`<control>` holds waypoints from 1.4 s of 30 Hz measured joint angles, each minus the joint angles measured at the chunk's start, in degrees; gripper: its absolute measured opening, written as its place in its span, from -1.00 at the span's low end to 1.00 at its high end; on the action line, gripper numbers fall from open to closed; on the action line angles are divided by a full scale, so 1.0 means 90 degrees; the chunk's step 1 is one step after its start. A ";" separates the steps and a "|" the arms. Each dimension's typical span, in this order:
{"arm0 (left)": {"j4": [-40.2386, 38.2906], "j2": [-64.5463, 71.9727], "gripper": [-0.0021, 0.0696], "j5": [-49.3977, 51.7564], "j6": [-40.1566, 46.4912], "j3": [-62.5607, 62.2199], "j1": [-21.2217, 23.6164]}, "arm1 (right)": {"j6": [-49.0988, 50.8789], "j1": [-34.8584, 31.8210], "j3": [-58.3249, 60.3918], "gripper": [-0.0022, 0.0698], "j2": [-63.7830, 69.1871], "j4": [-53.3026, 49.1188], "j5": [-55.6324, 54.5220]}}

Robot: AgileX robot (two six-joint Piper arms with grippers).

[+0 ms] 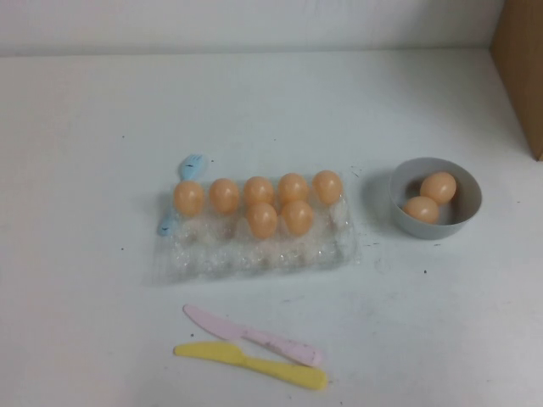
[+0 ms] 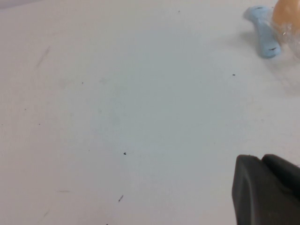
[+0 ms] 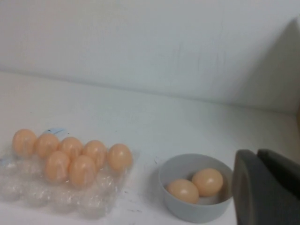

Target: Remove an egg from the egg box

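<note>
The right gripper [image 3: 267, 187] is clenched on nothing and hangs raised on the right side of the table, showing only as a dark block at the edge of its wrist view. The egg box [image 1: 254, 250] lies left of it, mid-table, seven eggs in its cups; two of them sit in the nearer row. A grey bowl [image 1: 465, 216] right of the box holds two more. The left gripper [image 2: 267, 190] hovers over bare table left of the box; it too is clenched on nothing. Neither arm appears in the high view.
</note>
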 joint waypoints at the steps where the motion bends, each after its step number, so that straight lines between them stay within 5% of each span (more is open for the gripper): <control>1: 0.0000 0.0000 -0.96 0.0000 0.0000 0.0000 0.0000 | 0.0000 0.0000 0.0032 -0.99 0.0000 0.0001 -0.0032; 16: 0.0000 0.0000 -0.95 0.0000 0.0000 0.0000 0.0000 | 0.0440 -0.0328 0.0658 -0.99 0.0000 -0.0409 -0.1601; 22: 0.0000 0.0000 -0.95 0.0000 0.0000 0.0000 0.0000 | 0.3711 -0.1463 0.1418 -0.99 -0.0584 -0.3310 -0.1336; 27: 0.0000 0.0000 -0.95 0.0000 0.0000 0.0000 0.0000 | 0.6004 -0.1722 0.1823 -0.99 -0.1123 -0.5297 -0.0666; 42: 0.0000 0.0000 -0.96 0.0000 0.0000 0.0000 0.0000 | 0.5352 -0.1722 0.1836 -0.99 -0.1641 -0.5120 0.0990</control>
